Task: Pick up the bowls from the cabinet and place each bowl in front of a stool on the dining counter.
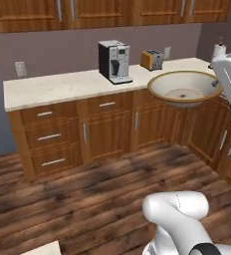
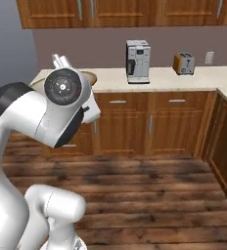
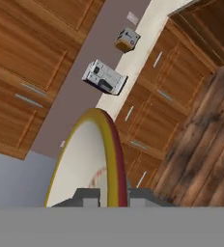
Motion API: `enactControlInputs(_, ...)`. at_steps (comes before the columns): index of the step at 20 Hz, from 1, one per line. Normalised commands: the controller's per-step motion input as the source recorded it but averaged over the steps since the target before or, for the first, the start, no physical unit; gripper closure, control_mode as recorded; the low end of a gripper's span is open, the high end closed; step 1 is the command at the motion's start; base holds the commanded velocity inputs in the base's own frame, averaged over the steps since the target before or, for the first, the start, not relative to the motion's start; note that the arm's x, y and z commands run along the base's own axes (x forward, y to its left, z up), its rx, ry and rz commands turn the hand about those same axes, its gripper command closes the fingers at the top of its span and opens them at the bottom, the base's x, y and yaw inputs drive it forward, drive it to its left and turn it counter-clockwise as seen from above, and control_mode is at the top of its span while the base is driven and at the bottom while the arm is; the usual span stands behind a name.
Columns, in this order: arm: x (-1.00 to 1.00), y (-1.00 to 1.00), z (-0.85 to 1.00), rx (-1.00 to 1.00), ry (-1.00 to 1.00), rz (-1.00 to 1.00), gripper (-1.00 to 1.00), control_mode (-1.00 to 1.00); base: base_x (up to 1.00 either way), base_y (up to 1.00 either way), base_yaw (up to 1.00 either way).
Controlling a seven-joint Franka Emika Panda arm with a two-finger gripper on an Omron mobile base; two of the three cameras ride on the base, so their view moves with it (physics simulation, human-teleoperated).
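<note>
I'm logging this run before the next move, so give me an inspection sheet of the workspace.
Surface: beige counter along the wall; wood plank floor.
Job's things: cream bowl with tan rim, held up in the air, clear of the counter.
Clutter: coffee machine and toaster on the counter.
Grippers: claw shut on the bowl's rim.
Cables: nothing seen.
Surroundings: drawers below, wall cabinets above, wall outlet.

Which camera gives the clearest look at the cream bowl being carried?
The left base view: the cream bowl shows whole, rim and inside. The hand view shows it edge-on, pinched between the fingers. The right base view shows a sliver behind the arm.
</note>
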Motion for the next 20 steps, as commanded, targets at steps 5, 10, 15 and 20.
enactControlInputs(5,0.0,0.0,0.0,0.0,0.0,0.0,1.0,1.0,-0.34,0.0,0.64)
enactControlInputs(10,0.0,0.0,0.0,0.0,0.0,0.0,1.0,1.0,-0.23,0.0,0.64)
enactControlInputs(15,0.0,0.0,0.0,0.0,0.0,0.0,1.0,1.0,-0.13,0.0,0.63)
enactControlInputs(20,0.0,0.0,0.0,0.0,0.0,0.0,1.0,1.0,-0.06,0.0,0.63)
